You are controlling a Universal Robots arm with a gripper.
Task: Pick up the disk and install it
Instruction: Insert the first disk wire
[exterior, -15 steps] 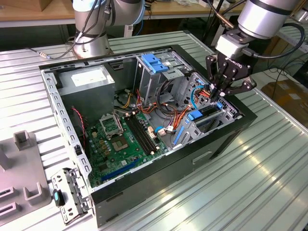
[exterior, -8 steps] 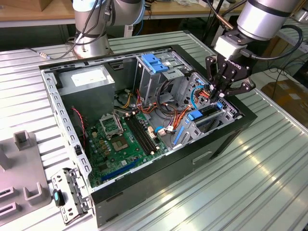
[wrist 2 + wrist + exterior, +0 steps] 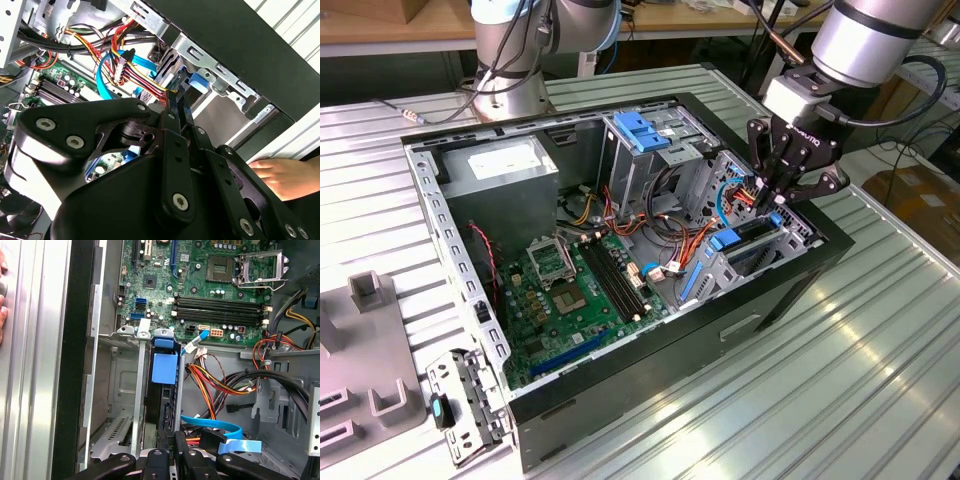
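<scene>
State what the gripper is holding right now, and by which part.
The gripper looks shut on the upper edge of the disk, which stands on edge in the slot at the case's front corner.

1. The gripper (image 3: 782,200) is black, its wrist housing silver-grey.
2. Just beneath its fingertips, the disk (image 3: 164,390) shows a dark body with blue plastic rails.
3. Beside the fingers, a light blue ribbon cable (image 3: 220,426).
4. Beyond them, the green motherboard (image 3: 210,280).
5. Red, yellow and orange wires (image 3: 132,75).
</scene>
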